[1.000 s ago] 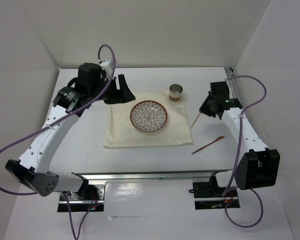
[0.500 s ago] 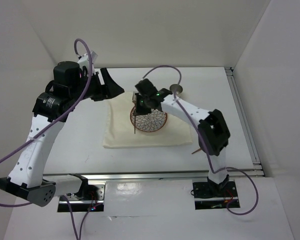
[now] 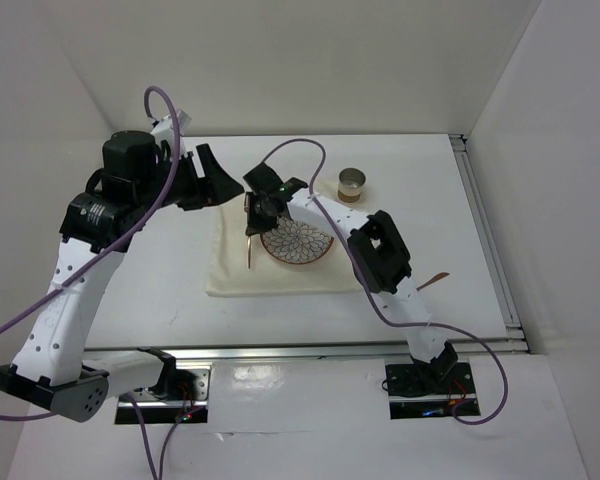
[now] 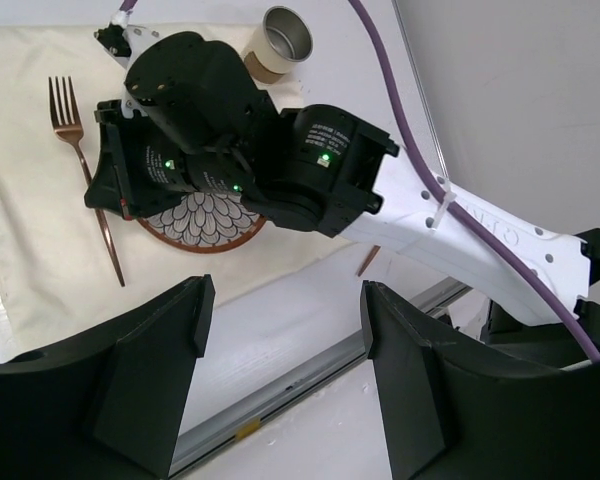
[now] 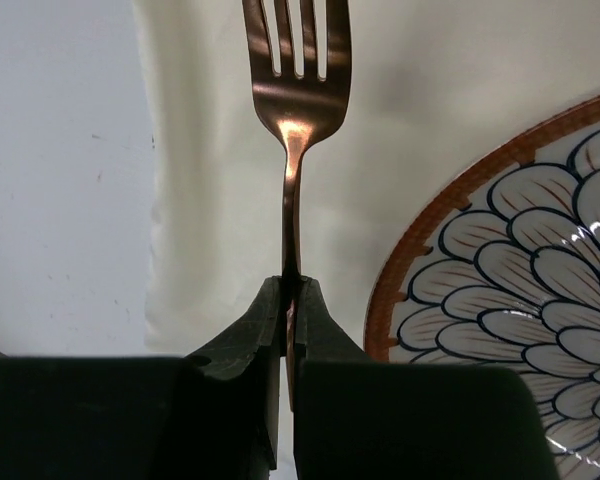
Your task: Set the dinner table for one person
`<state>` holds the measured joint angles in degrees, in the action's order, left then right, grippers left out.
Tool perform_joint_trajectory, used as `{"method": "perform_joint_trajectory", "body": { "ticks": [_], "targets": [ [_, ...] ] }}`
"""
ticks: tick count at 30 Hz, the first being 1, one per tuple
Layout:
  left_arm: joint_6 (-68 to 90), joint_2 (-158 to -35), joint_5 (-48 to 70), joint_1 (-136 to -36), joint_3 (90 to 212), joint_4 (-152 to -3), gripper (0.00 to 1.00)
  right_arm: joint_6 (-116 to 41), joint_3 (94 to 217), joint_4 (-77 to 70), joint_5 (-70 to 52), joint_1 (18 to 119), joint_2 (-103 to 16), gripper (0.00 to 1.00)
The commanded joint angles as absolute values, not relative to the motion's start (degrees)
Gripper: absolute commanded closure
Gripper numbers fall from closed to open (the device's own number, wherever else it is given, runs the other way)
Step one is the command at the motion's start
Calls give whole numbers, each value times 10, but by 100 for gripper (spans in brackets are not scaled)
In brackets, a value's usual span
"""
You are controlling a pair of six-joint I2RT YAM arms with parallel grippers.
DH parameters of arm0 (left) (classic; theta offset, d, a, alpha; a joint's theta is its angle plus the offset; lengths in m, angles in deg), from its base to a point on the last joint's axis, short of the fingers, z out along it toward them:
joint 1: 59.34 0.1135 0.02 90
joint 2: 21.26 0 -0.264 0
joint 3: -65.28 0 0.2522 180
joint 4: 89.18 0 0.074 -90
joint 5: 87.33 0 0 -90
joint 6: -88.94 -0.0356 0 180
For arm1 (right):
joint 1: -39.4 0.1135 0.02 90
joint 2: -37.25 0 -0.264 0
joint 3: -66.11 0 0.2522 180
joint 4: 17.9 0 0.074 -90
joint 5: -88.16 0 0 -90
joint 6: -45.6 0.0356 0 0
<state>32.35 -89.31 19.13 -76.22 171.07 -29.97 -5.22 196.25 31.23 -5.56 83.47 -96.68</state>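
Observation:
A copper fork point(image 3: 248, 255) hangs just over the cream cloth point(image 3: 230, 280), to the left of the patterned plate point(image 3: 300, 240). My right gripper point(image 3: 251, 220) is shut on its handle, with the tines pointing away over the cloth point(image 5: 210, 150). The right wrist view shows the fork point(image 5: 295, 110) pinched at my right gripper point(image 5: 291, 290) beside the plate point(image 5: 520, 300). My left gripper point(image 3: 218, 178) stands open and empty above the cloth's far left corner. In the left wrist view my left gripper point(image 4: 280, 340) looks down on the fork point(image 4: 80, 150). The dinner table point(image 3: 160, 280) is white.
A small metal cup point(image 3: 351, 184) stands behind the plate, on the cloth's far right corner. Another copper utensil point(image 3: 435, 280) lies on the table right of the cloth. A metal rail point(image 3: 490, 240) runs along the right edge.
My right arm has swung from the right side across the plate to its left, carrying the fork. My left arm has drawn back to the left and lifted.

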Motion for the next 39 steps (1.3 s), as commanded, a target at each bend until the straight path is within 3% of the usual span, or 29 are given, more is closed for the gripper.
{"method": "perform_joint_trajectory", "body": {
  "ticks": [1, 7, 11, 12, 15, 22, 27, 31, 34, 39],
  "targets": [
    [323, -878, 187, -759, 1703, -308, 23, -45, 2005, 312, -75, 833, -988, 100],
    [323, -878, 187, -759, 1697, -308, 23, -33, 2010, 312, -76, 839, -1006, 96],
    [323, -878, 187, -759, 1697, -308, 23, -33, 2021, 301, -76, 839, -1011, 70],
    [323, -873, 187, -759, 1697, -308, 23, -33, 2031, 301, -82, 839, -1011, 59],
    [323, -873, 187, -759, 1697, -308, 23, -33, 2052, 310, -82, 839, -1011, 48],
    [329, -873, 187, -759, 1697, -313, 23, -44, 2045, 311, -67, 839, -957, 52],
    [323, -873, 187, -759, 1718, -308, 23, -49, 1955, 339, 4, 827, -818, 67],
    [323, -866, 175, -759, 1724, -313, 23, -7, 1762, 378, 69, 784, -656, 68],
    [318, -861, 175, -753, 1718, -318, 23, 41, 1586, 405, 91, 724, -494, 64],
    [312, -873, 187, -753, 1711, -318, 24, 74, 1361, 444, 45, 546, -301, 61]
  ]
}}
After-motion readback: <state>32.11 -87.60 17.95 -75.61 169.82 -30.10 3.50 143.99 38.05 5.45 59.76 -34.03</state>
